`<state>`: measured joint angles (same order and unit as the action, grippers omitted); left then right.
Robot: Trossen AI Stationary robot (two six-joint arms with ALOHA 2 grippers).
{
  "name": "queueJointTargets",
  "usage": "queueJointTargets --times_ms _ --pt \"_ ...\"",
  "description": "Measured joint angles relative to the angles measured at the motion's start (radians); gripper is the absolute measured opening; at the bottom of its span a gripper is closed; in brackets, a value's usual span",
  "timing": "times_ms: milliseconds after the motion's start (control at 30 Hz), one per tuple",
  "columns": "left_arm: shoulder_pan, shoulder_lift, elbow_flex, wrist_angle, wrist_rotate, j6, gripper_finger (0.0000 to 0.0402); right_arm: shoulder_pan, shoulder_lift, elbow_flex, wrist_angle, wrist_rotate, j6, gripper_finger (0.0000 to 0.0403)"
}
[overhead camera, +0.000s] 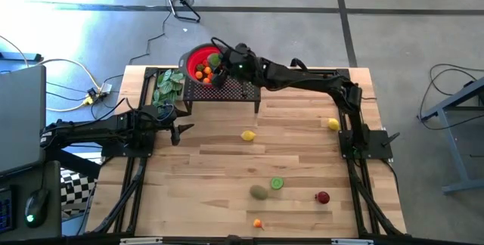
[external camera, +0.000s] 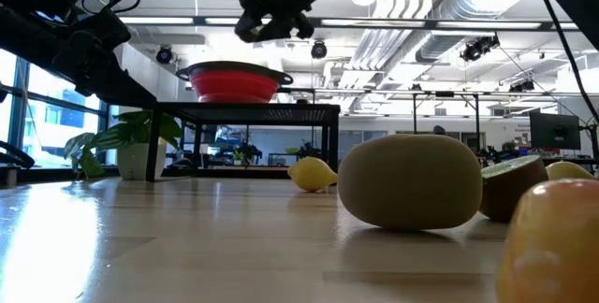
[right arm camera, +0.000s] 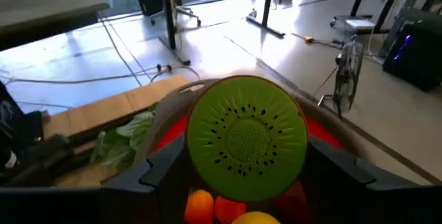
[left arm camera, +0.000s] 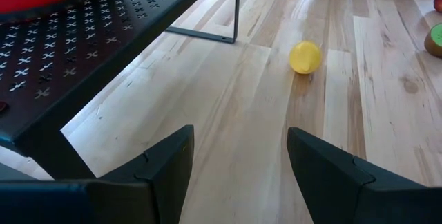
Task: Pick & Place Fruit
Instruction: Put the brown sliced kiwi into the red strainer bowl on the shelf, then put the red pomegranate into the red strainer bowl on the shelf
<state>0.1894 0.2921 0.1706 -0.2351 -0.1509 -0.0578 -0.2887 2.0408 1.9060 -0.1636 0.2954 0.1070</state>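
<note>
Green kiwi half (right arm camera: 247,138), cut face to the wrist cam, clamped between the right gripper's (overhead camera: 217,66) two fingers, hanging just over the red bowl (overhead camera: 198,63). Bowl as landmark from here on. Already inside it: orange and yellow pcs (right arm camera: 201,205), several. Bowl itself sits on a black perforated stand (overhead camera: 236,91); leafy green bunch (overhead camera: 168,85) just beside bowl, on the left arm's side.

Rest of fruit well apart from bowl, out on the wooden table (overhead camera: 227,162): lemon (overhead camera: 247,134) nearest, below the stand's front edge; second lemon (overhead camera: 333,124) off toward the right arm's base; brown kiwi (overhead camera: 259,192) and green-faced half (overhead camera: 277,184) touching or nearly so, farther out; red piece (overhead camera: 323,197) and small orange piece (overhead camera: 258,223) farthest.

Left gripper (overhead camera: 178,130) parked low beside the stand, jaws apart, nothing between them, nearest lemon in its wrist cam.

Step in hand, by judgement: release into bowl. To do well: centre over bowl opening, not the rim; come down a bit so the half doesn't bounce off pcs already there; open jaws fully, lift straight up clear of rim before swinging away. Risk: flat half landing on edge and rolling out over the low wall.
</note>
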Motion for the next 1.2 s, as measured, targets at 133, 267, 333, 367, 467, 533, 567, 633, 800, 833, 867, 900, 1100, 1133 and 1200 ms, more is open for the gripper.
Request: queueJointTargets --times_ms 133,267,333,367,467,533,567,633,800,833,867,900,1100,1133,1200 --pt "0.000 0.000 0.000 0.000 0.000 0.000 0.0228 -0.007 0.014 0.000 -0.045 -0.007 0.000 0.0216" --pt "0.000 0.000 0.000 0.000 0.000 0.001 0.0228 -0.009 0.014 0.000 -0.084 -0.001 0.001 0.0216" --pt "0.000 0.000 0.000 0.000 0.000 0.002 0.0228 -0.010 0.014 0.000 -0.103 0.001 -0.001 0.0216" --pt "0.000 0.000 0.000 0.000 0.000 0.002 0.0228 -0.012 0.014 0.000 -0.109 0.001 -0.003 0.0216" --pt "0.000 0.000 0.000 0.000 0.000 0.002 0.0228 -0.016 0.013 0.000 -0.131 0.001 -0.004 0.0216" --pt "0.000 0.000 0.000 0.000 0.000 0.002 0.0228 -0.020 0.013 -0.010 -0.132 0.001 -0.005 0.0216" --pt "0.000 0.000 0.000 0.000 0.000 0.002 0.0228 -0.021 0.013 -0.016 -0.133 0.002 -0.005 0.0216" --pt "0.000 0.000 0.000 -0.001 0.000 0.002 0.0228 -0.027 0.013 -0.022 -0.137 0.001 -0.006 0.0216" --pt "0.000 0.000 0.000 -0.003 0.000 0.001 0.0228 -0.029 0.013 -0.022 -0.133 -0.009 -0.006 0.0223" --pt "0.000 0.000 0.000 -0.004 0.000 0.001 0.0228 -0.029 0.013 -0.022 -0.133 -0.010 -0.006 0.0229" --pt "0.000 0.000 0.000 -0.004 0.000 0.001 0.0228 -0.029 0.013 -0.022 -0.133 -0.010 -0.006 0.0235" --pt "0.000 0.000 0.000 -0.004 0.000 0.001 0.0228 -0.028 0.013 -0.022 -0.132 -0.010 -0.006 0.0243" --pt "0.000 0.000 0.000 -0.004 0.000 0.001 0.0228 -0.028 0.013 -0.022 -0.132 -0.007 -0.007 0.0285" --pt "0.000 0.000 0.000 -0.004 0.000 0.001 0.0228 -0.028 0.013 -0.022 -0.132 -0.007 -0.006 0.0289" --pt "0.000 0.000 0.000 -0.004 0.000 0.001 0.0228 -0.028 0.011 -0.022 -0.132 -0.007 -0.007 0.0296"
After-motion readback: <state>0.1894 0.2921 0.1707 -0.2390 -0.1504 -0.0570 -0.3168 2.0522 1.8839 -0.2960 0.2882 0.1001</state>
